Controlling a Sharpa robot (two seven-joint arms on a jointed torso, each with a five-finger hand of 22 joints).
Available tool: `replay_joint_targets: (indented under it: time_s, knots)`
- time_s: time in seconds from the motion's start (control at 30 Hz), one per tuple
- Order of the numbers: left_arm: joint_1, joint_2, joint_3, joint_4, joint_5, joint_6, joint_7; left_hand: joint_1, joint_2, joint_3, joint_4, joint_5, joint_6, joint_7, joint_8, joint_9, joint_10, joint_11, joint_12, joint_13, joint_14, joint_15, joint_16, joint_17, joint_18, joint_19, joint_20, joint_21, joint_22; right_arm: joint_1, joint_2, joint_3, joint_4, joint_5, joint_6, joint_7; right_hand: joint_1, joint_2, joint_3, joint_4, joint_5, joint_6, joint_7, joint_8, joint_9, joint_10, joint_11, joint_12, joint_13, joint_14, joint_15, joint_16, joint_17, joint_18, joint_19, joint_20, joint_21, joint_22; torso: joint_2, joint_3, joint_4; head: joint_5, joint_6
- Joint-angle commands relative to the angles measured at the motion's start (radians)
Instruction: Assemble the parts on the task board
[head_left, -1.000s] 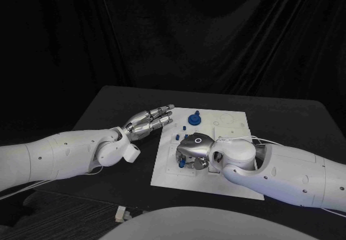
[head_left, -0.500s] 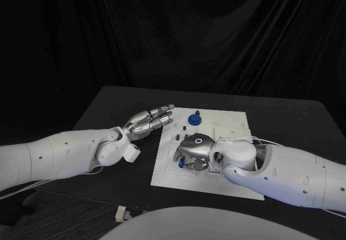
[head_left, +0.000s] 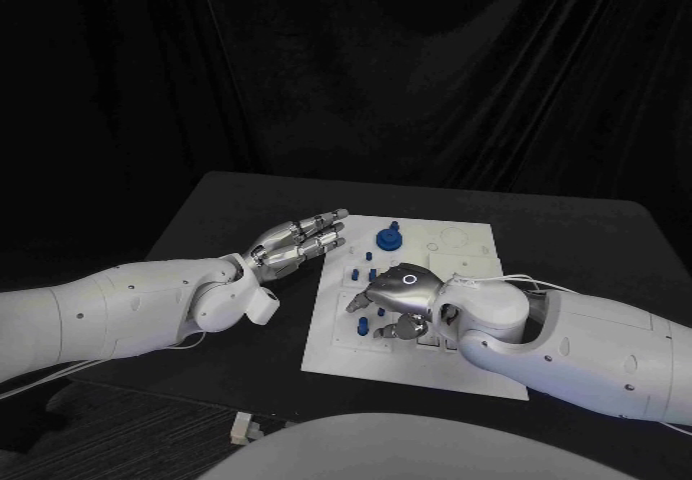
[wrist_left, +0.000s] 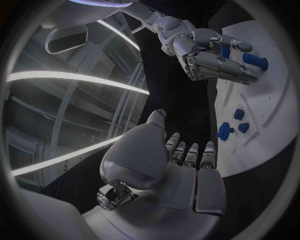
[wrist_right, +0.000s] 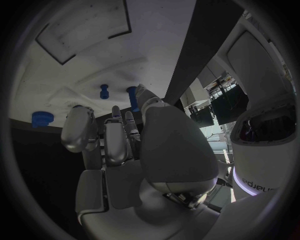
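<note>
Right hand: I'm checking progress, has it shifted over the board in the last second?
Yes. The right hand has moved slightly to the right over the task board, no nearer the large blue part.

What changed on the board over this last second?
The right hand shifted a little to the right over the task board, uncovering blue parts at its near side. Whether it holds one is unclear. The left hand stayed hovering beside the board, fingers extended.

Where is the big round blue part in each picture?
Head view: big round blue part at the far end of the task board, beyond the right hand.
Left wrist view: the part near the board's edge, past the left hand.
Right wrist view: the part at the board's edge.
Shared landmark: the white board.
</note>
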Motion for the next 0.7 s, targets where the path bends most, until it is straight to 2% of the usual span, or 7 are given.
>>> replay_joint_targets:
  time_s: [0.03, 0.13, 0.33, 0.43, 0.57, 0.63, 0.7]
  knots:
    - [-0.001, 0.000, 0.001, 0.002, 0.006, 0.009, 0.034, 0.000, 0.006, 0.004, 0.000, 0.006, -0.002, 0.007, 0.003, -0.001, -0.004, 0.002, -0.005, -0.002, 0.001, -0.004, -0.004, -0.001, 0.005, 0.002, 0.000, -0.004, 0.000, 0.022, -0.024, 0.002, 0.024, -0.008, -0.143, 0.007, 0.011, -0.017, -0.018, 0.035, -0.006, -0.003, -0.005, 0.003, -0.006, -0.036, -0.001, 0.012, 0.001, 0.003, -0.006, -0.004, -0.004, 0.019, -0.007, 0.001, -0.009, 0.140, 0.000, 0.0000, 0.0000, -0.005, 0.000]
    - [-0.001, -0.002, 0.001, 0.003, 0.006, 0.008, 0.035, 0.000, 0.006, 0.004, 0.000, 0.006, -0.002, 0.007, 0.003, -0.001, -0.004, 0.002, -0.005, -0.002, 0.001, -0.004, -0.004, -0.001, 0.005, 0.002, 0.000, -0.004, 0.000, 0.059, -0.063, 0.002, 0.059, 0.011, -0.217, 0.013, -0.010, -0.034, -0.040, 0.078, -0.021, 0.049, -0.004, 0.015, -0.003, -0.052, -0.003, 0.029, 0.002, 0.003, -0.006, -0.003, -0.002, 0.020, -0.007, -0.001, -0.011, 0.140, -0.001, 0.0000, -0.0001, -0.012, 0.000]
    - [-0.001, -0.006, 0.001, 0.004, 0.006, 0.005, 0.038, 0.000, 0.005, 0.004, 0.000, 0.005, -0.002, 0.008, 0.004, -0.001, -0.004, 0.002, -0.005, -0.001, 0.001, -0.004, -0.004, -0.001, 0.005, 0.002, 0.000, -0.004, 0.000, 0.151, -0.155, 0.002, 0.125, 0.131, -0.303, 0.008, -0.044, -0.027, -0.039, 0.078, -0.027, 0.075, 0.012, 0.027, -0.003, -0.027, -0.003, 0.070, 0.007, 0.012, -0.008, 0.009, 0.016, 0.016, 0.004, -0.002, 0.010, 0.146, 0.000, 0.0001, -0.0004, -0.021, 0.000]
    - [-0.001, -0.009, 0.001, 0.004, 0.006, 0.004, 0.039, 0.001, 0.004, 0.004, -0.001, 0.006, 0.000, 0.008, 0.004, -0.001, -0.004, 0.002, -0.004, -0.001, 0.001, -0.005, -0.004, -0.001, 0.006, 0.003, 0.000, -0.004, 0.000, 0.200, -0.211, 0.002, 0.156, 0.232, -0.327, -0.009, 0.024, 0.025, 0.014, 0.045, 0.028, 0.136, 0.057, 0.051, 0.003, 0.022, -0.007, 0.128, 0.011, 0.015, -0.011, 0.010, 0.017, 0.015, 0.008, -0.005, 0.013, 0.147, 0.000, 0.0001, 0.0001, -0.030, 0.000]
    - [-0.001, -0.011, 0.001, 0.005, 0.006, 0.001, 0.040, 0.001, 0.003, 0.004, -0.002, 0.008, 0.000, 0.008, 0.004, 0.000, -0.004, 0.003, -0.004, -0.001, 0.001, -0.005, -0.004, -0.001, 0.006, 0.003, 0.001, -0.004, 0.000, 0.239, -0.271, 0.002, 0.179, 0.353, -0.348, -0.031, 0.082, 0.046, 0.073, 0.005, 0.097, 0.182, 0.089, 0.067, 0.006, 0.082, -0.002, 0.172, 0.010, 0.018, -0.005, 0.013, 0.024, 0.013, 0.012, -0.001, 0.020, 0.149, 0.000, 0.0000, 0.0004, -0.043, 0.000]
    - [-0.001, -0.011, 0.001, 0.006, 0.007, 0.000, 0.040, 0.001, 0.003, 0.004, -0.002, 0.008, 0.000, 0.008, 0.004, 0.000, -0.004, 0.003, -0.004, -0.001, 0.001, -0.005, -0.004, -0.001, 0.006, 0.003, 0.001, -0.004, 0.000, 0.252, -0.300, 0.002, 0.184, 0.403, -0.351, -0.049, 0.082, 0.049, 0.096, 0.003, 0.095, 0.203, 0.090, 0.075, 0.008, 0.143, -0.012, 0.204, 0.015, 0.019, 0.006, 0.016, 0.026, 0.012, 0.014, 0.005, 0.023, 0.150, 0.000, -0.0002, 0.0001, -0.053, 0.000]
    - [-0.001, -0.010, 0.001, 0.006, 0.007, 0.000, 0.040, 0.001, 0.003, 0.004, -0.002, 0.008, 0.000, 0.008, 0.004, 0.000, -0.004, 0.003, -0.004, -0.001, 0.001, -0.005, -0.004, -0.001, 0.006, 0.003, 0.001, -0.004, 0.000, 0.261, -0.323, 0.002, 0.184, 0.446, -0.339, -0.071, 0.070, 0.047, 0.102, 0.002, 0.078, 0.252, 0.087, 0.099, 0.019, 0.280, -0.048, 0.292, 0.050, 0.019, -0.014, 0.016, 0.027, 0.013, 0.015, 0.001, 0.029, 0.151, 0.000, -0.0003, 0.0000, -0.067, 0.000]
